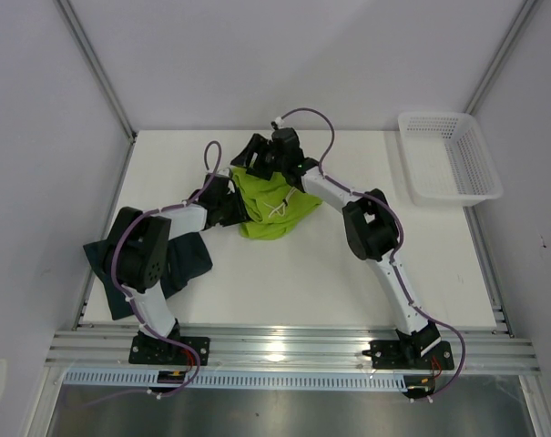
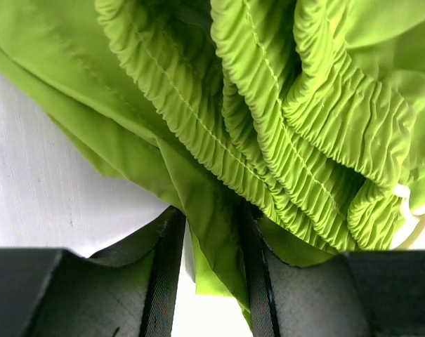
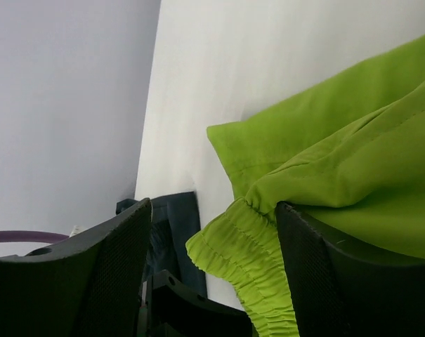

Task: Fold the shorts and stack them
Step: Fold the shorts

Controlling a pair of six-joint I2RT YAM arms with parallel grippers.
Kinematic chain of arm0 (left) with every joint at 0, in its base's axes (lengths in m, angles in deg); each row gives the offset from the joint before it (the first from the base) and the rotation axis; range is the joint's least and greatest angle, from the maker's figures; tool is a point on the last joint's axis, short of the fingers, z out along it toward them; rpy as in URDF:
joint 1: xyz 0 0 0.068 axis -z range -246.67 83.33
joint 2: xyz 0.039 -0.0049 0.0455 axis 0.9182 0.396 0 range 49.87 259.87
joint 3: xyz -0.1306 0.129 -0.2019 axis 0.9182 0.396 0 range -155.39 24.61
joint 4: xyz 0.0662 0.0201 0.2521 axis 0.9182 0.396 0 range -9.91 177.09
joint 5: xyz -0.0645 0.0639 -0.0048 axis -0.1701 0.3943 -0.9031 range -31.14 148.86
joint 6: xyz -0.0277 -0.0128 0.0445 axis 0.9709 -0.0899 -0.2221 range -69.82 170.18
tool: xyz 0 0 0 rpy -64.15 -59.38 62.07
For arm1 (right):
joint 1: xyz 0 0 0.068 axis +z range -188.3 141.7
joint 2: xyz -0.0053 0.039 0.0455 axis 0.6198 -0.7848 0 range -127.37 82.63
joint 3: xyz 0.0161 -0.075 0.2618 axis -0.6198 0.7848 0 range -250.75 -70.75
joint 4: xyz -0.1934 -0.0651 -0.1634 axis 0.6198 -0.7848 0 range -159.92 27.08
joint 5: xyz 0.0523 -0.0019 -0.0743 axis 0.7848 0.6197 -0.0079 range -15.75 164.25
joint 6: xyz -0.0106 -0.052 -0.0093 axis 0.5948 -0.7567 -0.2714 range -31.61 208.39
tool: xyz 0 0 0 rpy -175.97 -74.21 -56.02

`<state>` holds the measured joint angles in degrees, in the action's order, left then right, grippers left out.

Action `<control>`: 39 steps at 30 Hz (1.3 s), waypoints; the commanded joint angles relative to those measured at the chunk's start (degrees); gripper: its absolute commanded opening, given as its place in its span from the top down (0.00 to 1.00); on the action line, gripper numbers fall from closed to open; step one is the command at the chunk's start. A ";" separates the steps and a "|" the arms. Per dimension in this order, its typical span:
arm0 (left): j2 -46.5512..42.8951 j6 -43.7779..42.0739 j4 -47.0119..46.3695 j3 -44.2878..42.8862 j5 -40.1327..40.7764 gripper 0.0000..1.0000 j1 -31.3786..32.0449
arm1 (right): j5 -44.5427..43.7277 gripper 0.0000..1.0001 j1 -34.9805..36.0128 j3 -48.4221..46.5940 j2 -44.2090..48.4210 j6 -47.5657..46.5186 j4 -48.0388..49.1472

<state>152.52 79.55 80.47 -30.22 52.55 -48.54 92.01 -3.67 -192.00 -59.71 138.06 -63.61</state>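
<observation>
The lime green shorts point(image 1: 277, 209) lie crumpled at the middle back of the table. My left gripper point(image 1: 228, 208) is at their left edge. In the left wrist view its fingers point(image 2: 211, 210) stand a little apart with a fold of green fabric point(image 2: 219, 232) hanging between them and white table showing through the gap. My right gripper point(image 1: 257, 161) is at the shorts' far edge, open, with the gathered waistband point(image 3: 233, 246) between its fingers point(image 3: 213, 210). The dark navy shorts point(image 1: 191, 259) lie at the left front, partly under the left arm.
A white mesh basket point(image 1: 448, 157) stands at the back right corner. The grey wall point(image 3: 64, 105) runs close along the table's left edge. A dark part point(image 3: 171, 235) shows behind the right gripper's fingers; I cannot tell what it is.
</observation>
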 commanded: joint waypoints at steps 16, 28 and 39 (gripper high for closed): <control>-16.42 5.61 -4.08 11.41 -3.45 0.46 -2.49 | 9.22 0.25 -10.11 17.62 18.41 -9.76 9.13; -22.85 7.81 1.09 6.24 2.35 0.37 -3.10 | 6.06 0.24 -13.71 17.00 15.77 -24.53 -10.75; -8.62 4.21 13.76 -18.46 5.43 0.35 -5.74 | 10.89 0.24 -19.25 36.17 22.81 -23.57 -2.48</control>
<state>139.17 85.58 88.69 -44.97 56.77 -53.41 101.80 -21.00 -157.86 -42.12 115.70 -68.33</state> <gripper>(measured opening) 0.646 0.758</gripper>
